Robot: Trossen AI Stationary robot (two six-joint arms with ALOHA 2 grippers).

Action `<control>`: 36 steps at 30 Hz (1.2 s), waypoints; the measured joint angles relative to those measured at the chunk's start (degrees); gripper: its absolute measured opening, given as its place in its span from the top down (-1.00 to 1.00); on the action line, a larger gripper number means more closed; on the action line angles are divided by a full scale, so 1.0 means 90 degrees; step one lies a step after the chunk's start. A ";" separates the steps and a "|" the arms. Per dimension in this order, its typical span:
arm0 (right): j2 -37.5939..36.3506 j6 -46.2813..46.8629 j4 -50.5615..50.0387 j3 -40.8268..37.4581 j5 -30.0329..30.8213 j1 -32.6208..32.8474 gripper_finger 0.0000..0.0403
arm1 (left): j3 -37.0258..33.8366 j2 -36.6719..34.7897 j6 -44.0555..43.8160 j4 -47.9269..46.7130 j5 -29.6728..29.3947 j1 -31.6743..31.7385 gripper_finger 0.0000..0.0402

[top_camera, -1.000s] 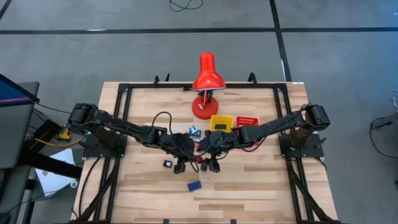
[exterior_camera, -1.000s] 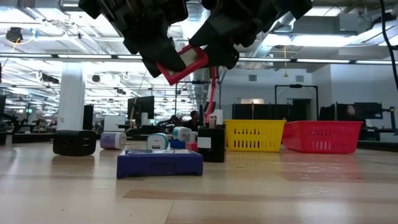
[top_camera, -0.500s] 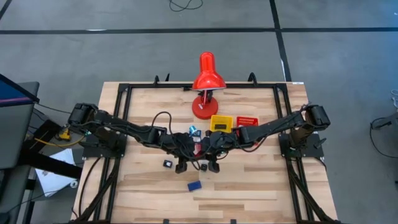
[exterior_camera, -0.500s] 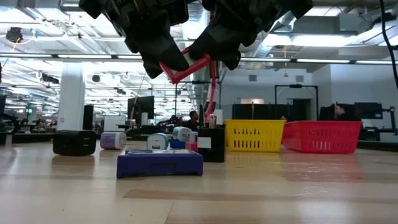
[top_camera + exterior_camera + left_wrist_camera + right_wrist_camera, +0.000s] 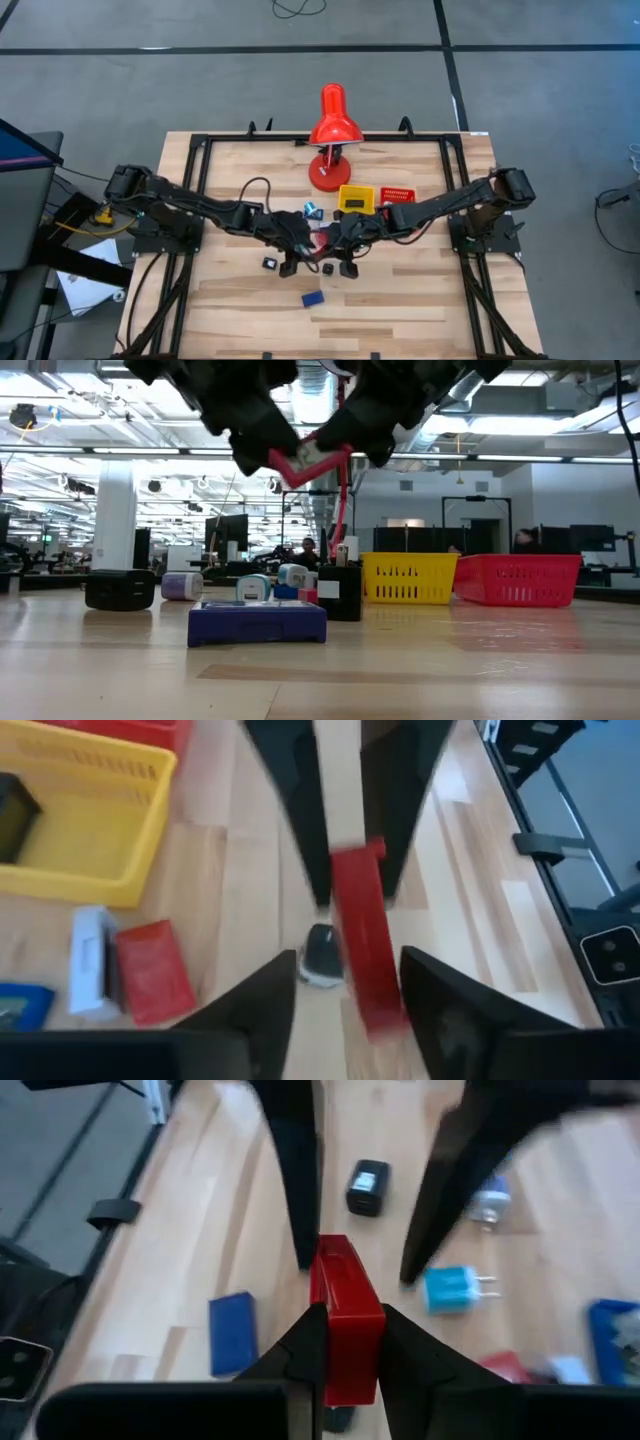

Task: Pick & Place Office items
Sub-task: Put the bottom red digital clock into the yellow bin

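Note:
A red flat block (image 5: 345,1305) hangs in the air over the middle of the table, between my two grippers. My right gripper (image 5: 350,1350) is shut on one end of it. My left gripper (image 5: 345,1010) is open, its fingers on either side of the block's other end (image 5: 372,990); whether one finger still touches it I cannot tell. In the high view the two grippers meet at the red block (image 5: 320,240). On the table below lie a blue flat block (image 5: 312,298), a black cube (image 5: 269,263) and a small black bit (image 5: 326,268). My right gripper pinches the red block's end nearest it (image 5: 348,1342) between its two fingers. The fingers come from the table's right, slanting down, and lie along the block. The block sticks out past the fingertips toward my left gripper, tilted (image 5: 310,457) and lifted clear of the table.
The yellow tray (image 5: 355,198) and red tray (image 5: 397,194) stand right of the red desk lamp (image 5: 330,130) at the back. A red flat piece (image 5: 155,970), a white piece (image 5: 90,960) and a blue-white plug (image 5: 455,1288) lie near the trays.
My right gripper has shut on the free end of the red block, which my left gripper was holding. My left gripper has then opened. The block stays in the air and has gone up a little.

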 joint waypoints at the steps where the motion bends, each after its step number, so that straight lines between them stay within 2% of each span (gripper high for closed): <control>1: -0.0089 -0.0004 -0.0031 -0.0073 0.0170 0.0043 0.73 | -0.0147 -0.0124 0.0002 0.0122 -0.0072 0.0000 0.04; 4: -0.0467 0.0007 0.0043 -0.0413 0.0682 0.0173 0.73 | -0.0812 -0.0615 0.0003 0.0913 -0.0451 0.0007 -0.09; 7: -0.0798 0.0047 0.0843 -0.0871 0.1178 0.0322 0.73 | -0.1634 -0.1028 0.0003 0.2456 -0.0742 0.0055 -0.18; 10: -0.0911 0.0038 0.1807 -0.1300 0.1308 0.0334 0.73 | -0.2338 -0.1267 0.0175 0.4004 -0.0687 0.0118 -0.23; 14: -0.0783 -0.0209 0.2985 -0.1541 0.1336 0.0316 0.73 | -0.2907 -0.1321 0.0333 0.5250 -0.0695 0.0107 -0.27; 18: -0.0754 -0.0290 0.3223 -0.1568 0.1370 0.0310 0.73 | -0.3026 -0.1324 0.0634 0.5399 -0.0692 0.0101 -0.27; 23: -0.0756 -0.0234 0.3325 -0.1560 0.2053 0.0289 0.73 | -0.3050 -0.1316 0.0852 0.5390 -0.0710 0.0058 -0.20; 31: -0.0744 -0.0214 0.3767 -0.1560 0.2070 0.0235 0.73 | -0.3050 -0.1316 0.0855 0.5506 -0.0828 0.0078 -0.08; 36: -0.0321 -0.0148 0.4281 -0.1534 0.2120 0.0208 0.73 | -0.3049 -0.1316 0.1212 0.5843 -0.0913 0.0078 -0.01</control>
